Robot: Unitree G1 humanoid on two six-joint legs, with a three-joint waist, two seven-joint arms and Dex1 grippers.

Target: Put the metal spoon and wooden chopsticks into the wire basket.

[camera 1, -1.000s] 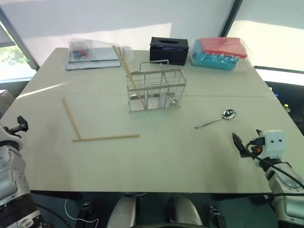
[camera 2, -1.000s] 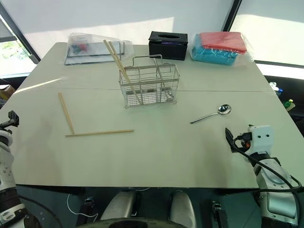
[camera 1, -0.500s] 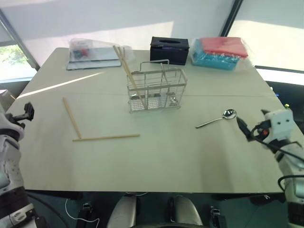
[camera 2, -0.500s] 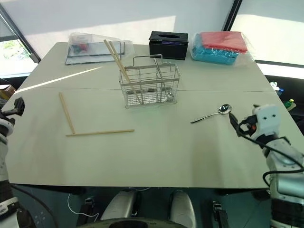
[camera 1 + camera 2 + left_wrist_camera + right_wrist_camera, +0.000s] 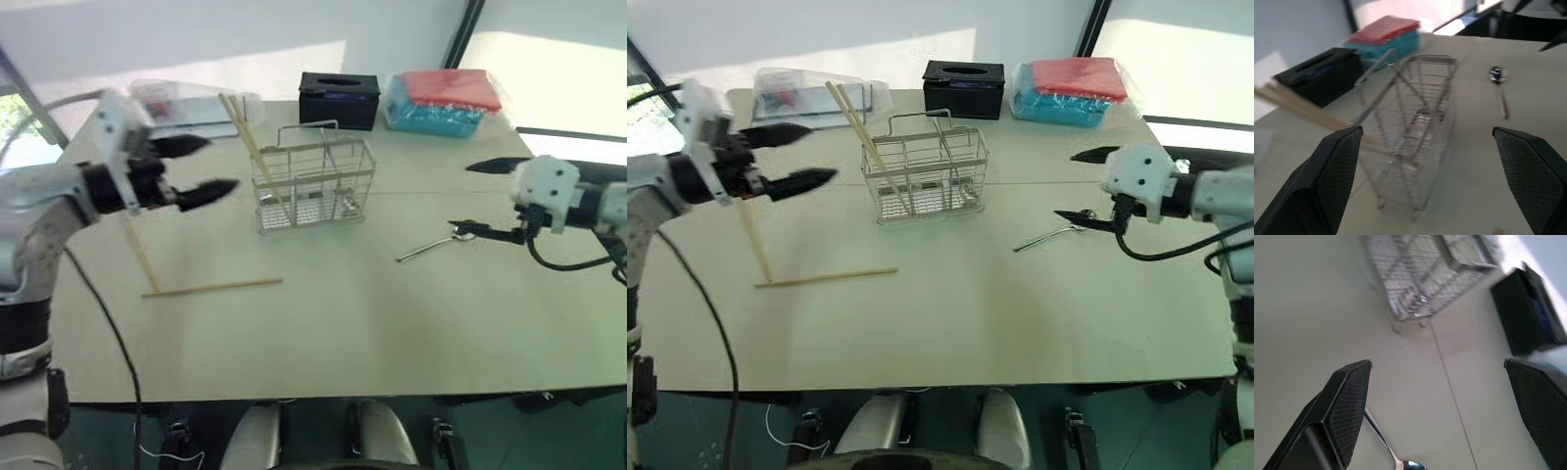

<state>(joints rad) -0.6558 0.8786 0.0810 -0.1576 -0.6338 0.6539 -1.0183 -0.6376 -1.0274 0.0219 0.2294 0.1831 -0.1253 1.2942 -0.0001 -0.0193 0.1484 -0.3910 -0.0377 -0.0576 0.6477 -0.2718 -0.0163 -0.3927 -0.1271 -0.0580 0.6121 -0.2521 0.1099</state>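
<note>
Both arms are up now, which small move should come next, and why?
Probably lower the open right gripper onto the spoon. It hangs just above the spoon's bowl end, the spoon lies flat on the table outside the basket, and the gripper holds nothing yet.

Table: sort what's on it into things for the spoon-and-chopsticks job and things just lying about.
For the job:
- metal spoon
- wooden chopsticks lying on the table
- wooden chopsticks already leaning in the basket
- wire basket

Lying about:
- black tissue box
- red and blue packet
- clear plastic packet
</note>
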